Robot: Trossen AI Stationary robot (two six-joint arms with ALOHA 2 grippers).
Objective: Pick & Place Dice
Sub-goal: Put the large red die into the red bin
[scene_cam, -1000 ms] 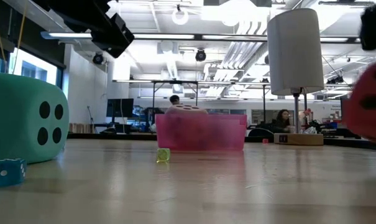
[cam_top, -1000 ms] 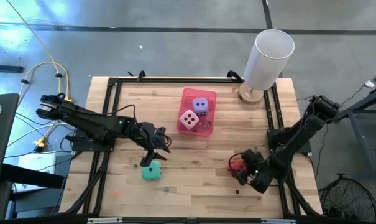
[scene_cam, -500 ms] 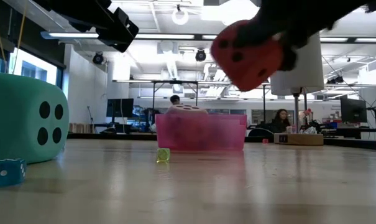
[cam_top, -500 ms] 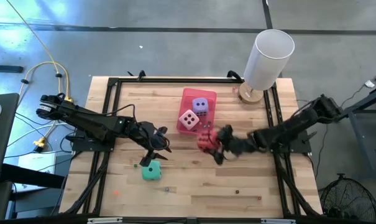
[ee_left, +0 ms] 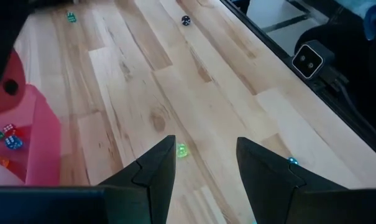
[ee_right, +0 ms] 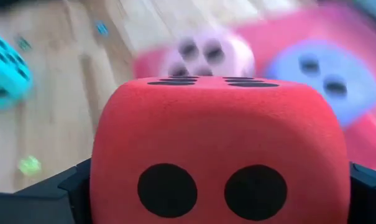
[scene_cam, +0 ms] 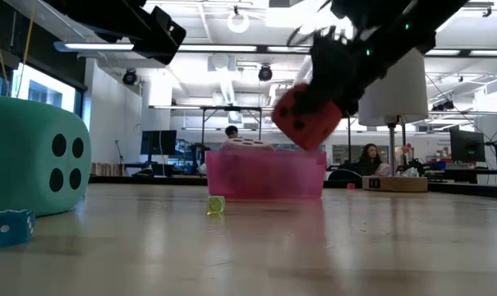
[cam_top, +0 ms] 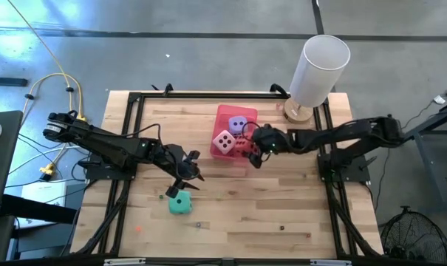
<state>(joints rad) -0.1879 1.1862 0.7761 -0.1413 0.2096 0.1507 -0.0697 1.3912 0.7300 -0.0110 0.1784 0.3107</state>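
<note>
My right gripper (cam_top: 254,151) is shut on the red die (ee_right: 219,149) and holds it over the near right edge of the pink tray (cam_top: 222,116); in the low view the red die (scene_cam: 307,115) hangs just above the tray's rim (scene_cam: 264,174). The pale pink die (cam_top: 224,142) and the purple die (cam_top: 238,125) sit in the tray. The teal die (cam_top: 180,204) rests on the table, near the front left. My left gripper (cam_top: 190,176) hovers open just above and beyond the teal die, touching nothing. My right gripper pinches the red die by two opposite side faces (ee_right: 104,180), one finger on each side. The fingers come in slanting down from the table's right. The die is lifted clear of table and tray, slightly tilted in the low view.
A white cylinder lamp (cam_top: 319,70) on a wooden base stands at the far right corner. Tiny dice lie scattered on the boards, among them a green one (scene_cam: 216,205) and a blue one (scene_cam: 10,226). A black frame (cam_top: 131,103) edges the table.
My right gripper has carried the red die from the table's near right up and across toward the tray, swinging left and toward the far edge, and now lowers it over the tray's near right edge. The left arm has kept still.
</note>
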